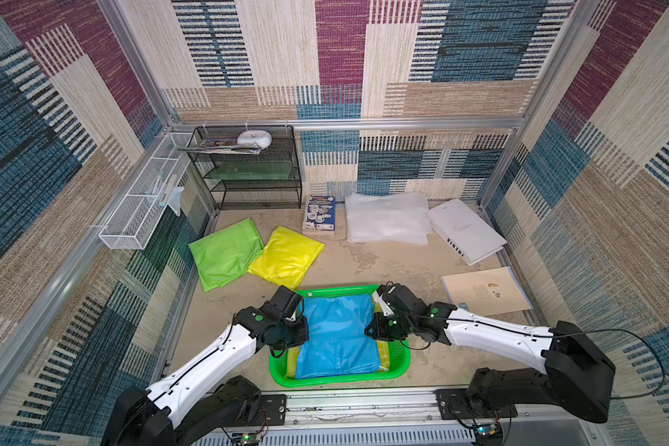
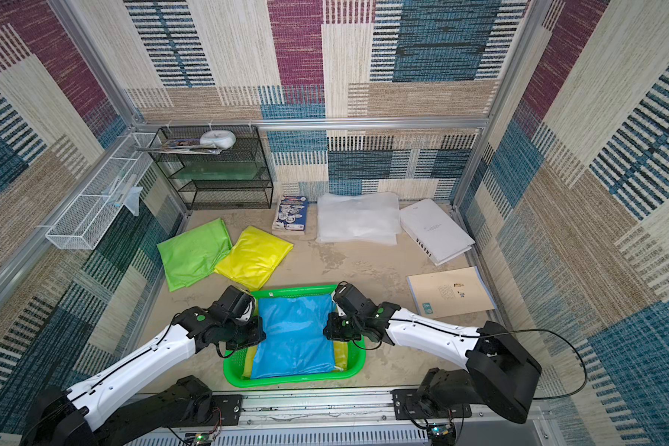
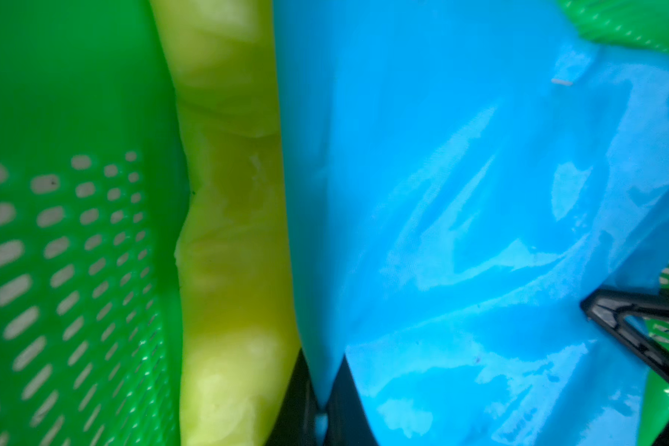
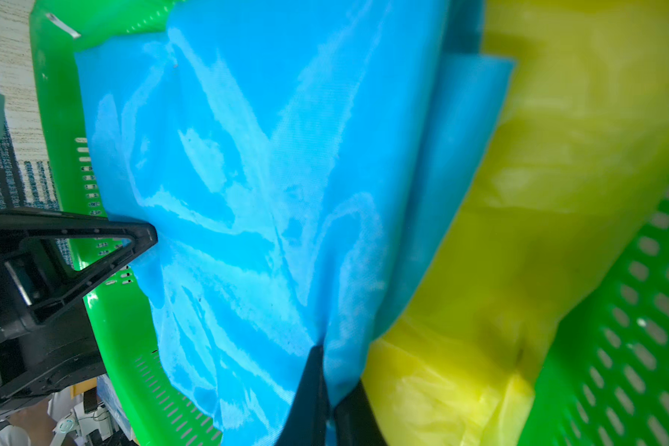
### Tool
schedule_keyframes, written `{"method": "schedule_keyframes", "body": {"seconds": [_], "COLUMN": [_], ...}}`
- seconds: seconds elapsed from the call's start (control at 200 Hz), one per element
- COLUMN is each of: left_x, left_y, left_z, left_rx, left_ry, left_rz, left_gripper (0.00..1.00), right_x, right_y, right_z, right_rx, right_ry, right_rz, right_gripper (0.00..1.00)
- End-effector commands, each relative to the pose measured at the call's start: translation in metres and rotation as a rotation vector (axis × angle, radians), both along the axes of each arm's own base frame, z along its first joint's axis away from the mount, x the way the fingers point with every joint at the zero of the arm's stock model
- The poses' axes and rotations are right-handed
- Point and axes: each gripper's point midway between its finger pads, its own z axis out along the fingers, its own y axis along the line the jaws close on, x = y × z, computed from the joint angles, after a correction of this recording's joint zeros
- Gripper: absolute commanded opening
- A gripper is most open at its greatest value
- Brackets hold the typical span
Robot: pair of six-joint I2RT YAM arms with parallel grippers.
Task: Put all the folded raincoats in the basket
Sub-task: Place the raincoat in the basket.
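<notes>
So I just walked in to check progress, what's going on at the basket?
The left arm and right arm each have their jaws shut on an edge of the folded blue raincoat. It sits in the green basket, over a yellow raincoat. A second yellow raincoat and a light green raincoat lie on the table beyond.

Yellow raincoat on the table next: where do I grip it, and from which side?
I'd pinch the yellow raincoat at its right edge, coming from above over the table: it lies flat, and its left edge meets the lime raincoat.
</notes>
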Motion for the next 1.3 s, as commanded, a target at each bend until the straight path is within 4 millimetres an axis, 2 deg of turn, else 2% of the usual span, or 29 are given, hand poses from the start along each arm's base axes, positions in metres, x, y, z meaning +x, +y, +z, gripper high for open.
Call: {"method": "schedule_keyframes", "body": {"seconds": [0.0, 0.055, 0.115, 0.23, 0.29, 0.331, 0.421, 0.496, 0.556, 0.656, 0.706, 0.746, 0.816, 0.891, 0.941, 1.092, 1.292], "left_x": [0.002, 0.002, 0.001, -0.002, -0.004, -0.005, 0.000, 0.007, 0.014, 0.025, 0.032, 0.038, 0.048, 0.058, 0.064, 0.075, 0.081], "left_y": [0.023, 0.023, 0.021, 0.017, 0.020, 0.027, 0.032, 0.031, 0.013, -0.027, -0.037, -0.038, -0.037, -0.039, -0.039, -0.028, -0.007], "left_z": [-0.005, -0.005, -0.004, 0.005, 0.015, 0.023, 0.041, 0.055, 0.064, 0.076, 0.078, 0.074, 0.068, 0.058, 0.050, 0.020, -0.008], "left_rx": [0.120, 0.118, 0.105, 0.078, 0.090, 0.120, 0.142, 0.143, 0.060, -0.119, -0.149, -0.130, -0.088, -0.058, -0.034, 0.086, 0.224], "left_ry": [-0.021, -0.022, -0.017, -0.003, -0.007, -0.014, -0.055, -0.088, -0.117, -0.152, -0.166, -0.164, -0.165, -0.160, -0.153, -0.107, -0.080], "left_rz": [0.037, 0.041, 0.040, 0.030, 0.034, 0.051, 0.060, 0.057, 0.003, -0.087, -0.109, -0.106, -0.104, -0.105, -0.104, -0.080, -0.054], "left_gripper": [0.01, 0.06, 0.15, 0.33, 0.42, 0.49, 0.50, 0.45, 0.37, 0.16, 0.07, 0.00, 0.00, 0.00, 0.00, 0.00, 0.00], "right_x": [0.000, 0.000, -0.001, -0.001, -0.001, 0.001, 0.007, 0.014, 0.019, 0.028, 0.033, 0.038, 0.047, 0.055, 0.062, 0.078, 0.084], "right_y": [-0.019, -0.018, -0.016, -0.014, -0.014, -0.015, -0.020, -0.027, -0.026, -0.013, -0.005, 0.001, 0.008, 0.017, 0.019, 0.016, 0.009], "right_z": [-0.017, -0.018, -0.018, -0.012, -0.003, 0.004, 0.021, 0.032, 0.037, 0.044, 0.046, 0.046, 0.044, 0.040, 0.029, 0.008, -0.007], "right_rx": [-0.098, -0.097, -0.095, -0.098, -0.104, -0.111, -0.154, -0.192, -0.196, -0.163, -0.149, -0.144, -0.163, -0.184, -0.226, -0.306, -0.360], "right_ry": [-0.006, -0.006, -0.001, -0.002, -0.012, -0.030, -0.084, -0.126, -0.152, -0.183, -0.193, -0.198, -0.205, -0.210, -0.206, -0.218, -0.215], "right_rz": [-0.022, -0.017, -0.009, 0.005, 0.023, 0.031, 0.044, 0.031, 0.028, 0.039, 0.043, 0.047, 0.044, 0.063, 0.065, 0.042, 0.029], "right_gripper": [0.00, 0.01, 0.08, 0.41, 0.52, 0.56, 0.58, 0.58, 0.55, 0.39, 0.32, 0.27, 0.20, 0.17, 0.17, 0.15, 0.15]}}
